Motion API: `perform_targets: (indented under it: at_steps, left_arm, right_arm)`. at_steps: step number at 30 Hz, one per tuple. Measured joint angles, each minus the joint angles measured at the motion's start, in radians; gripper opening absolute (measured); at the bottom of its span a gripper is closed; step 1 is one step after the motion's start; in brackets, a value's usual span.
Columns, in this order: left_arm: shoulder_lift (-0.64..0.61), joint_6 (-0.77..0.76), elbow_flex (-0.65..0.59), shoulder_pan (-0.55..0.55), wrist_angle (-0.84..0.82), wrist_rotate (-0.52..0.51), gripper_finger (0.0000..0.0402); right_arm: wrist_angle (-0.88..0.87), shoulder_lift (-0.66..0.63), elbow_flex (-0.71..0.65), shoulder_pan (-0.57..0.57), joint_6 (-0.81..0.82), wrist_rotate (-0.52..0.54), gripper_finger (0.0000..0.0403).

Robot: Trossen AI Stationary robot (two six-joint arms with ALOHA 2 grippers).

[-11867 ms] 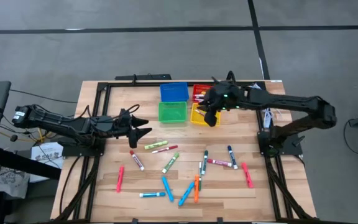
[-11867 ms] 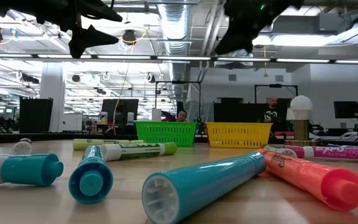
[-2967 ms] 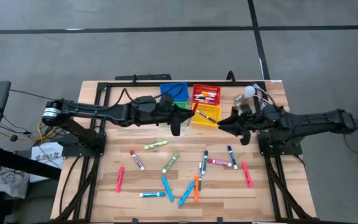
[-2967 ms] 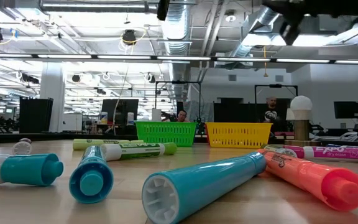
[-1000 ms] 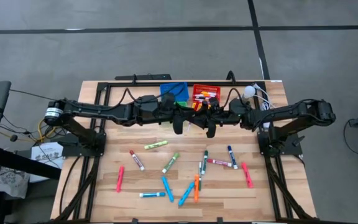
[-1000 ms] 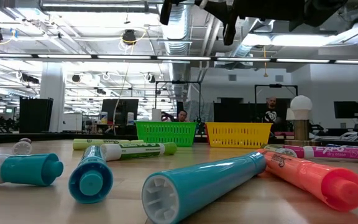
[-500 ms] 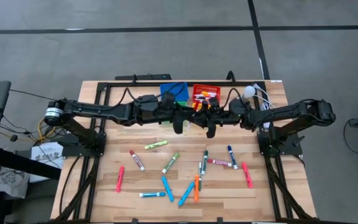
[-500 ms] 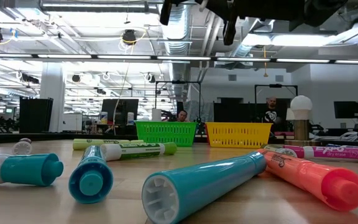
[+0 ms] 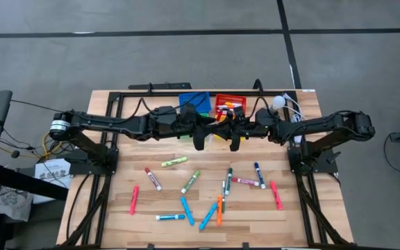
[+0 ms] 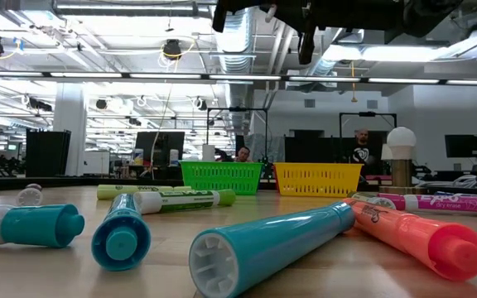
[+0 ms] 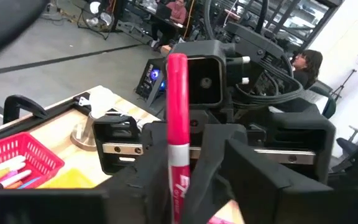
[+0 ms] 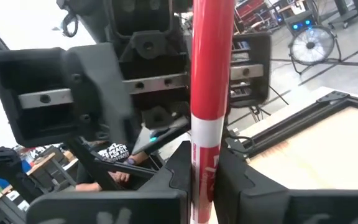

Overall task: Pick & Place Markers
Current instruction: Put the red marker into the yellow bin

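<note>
A red marker (image 12: 211, 56) with a white lower body stands upright in the air over the bins, between my two grippers, which face each other. My right gripper (image 12: 202, 186) is shut on it. My left gripper (image 9: 209, 133) is open, and its fingers (image 12: 98, 106) stand apart on either side of the marker. In the left wrist view the marker (image 11: 177, 106) shows in front of the right gripper's housing. Several other markers (image 9: 207, 194) lie flat on the near half of the table. My right gripper pinches the marker's white lower body (image 12: 202, 158) between its two fingers (image 12: 174, 177). The fingers come level from the table's right side and lie across the marker. The marker stands upright, red end up, lifted clear of the table and the bins.
A blue bin (image 9: 194, 101) and a red bin (image 9: 230, 105) with markers sit at the far middle. The green bin (image 10: 220, 177) and the yellow bin (image 10: 318, 179) lie under the arms. A white lamp (image 9: 278, 103) stands at the far right.
Both arms have risen and come together over the bins with the marker between them. My right gripper's fingers have drawn in on the marker. My left gripper's fingers have parted from it.
</note>
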Motion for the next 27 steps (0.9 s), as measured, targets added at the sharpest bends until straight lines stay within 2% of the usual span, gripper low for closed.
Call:
perform_targets:
  at_steps: [4, 9, 17, 27]
  left_arm:
    - [-0.024, 0.062, 0.000, 0.004, -0.031, 0.000, 0.0203]
    - [-0.101, 0.100, 0.002, 0.014, -0.138, -0.004, 0.0233]
    - [-0.200, 0.100, 0.002, 0.021, -0.284, -0.031, 0.0237]
    - [-0.198, 0.106, -0.005, 0.021, -0.397, -0.052, 0.0236]
  right_arm:
    - [-0.064, -0.009, 0.000, -0.014, 0.000, 0.000, 0.0026]
    - [-0.144, -0.026, -0.001, -0.038, -0.018, -0.001, 0.0022]
    - [-0.382, -0.063, -0.002, -0.114, -0.046, -0.001, 0.0024]
    - [-0.574, -0.063, -0.001, -0.196, -0.081, -0.002, 0.0030]
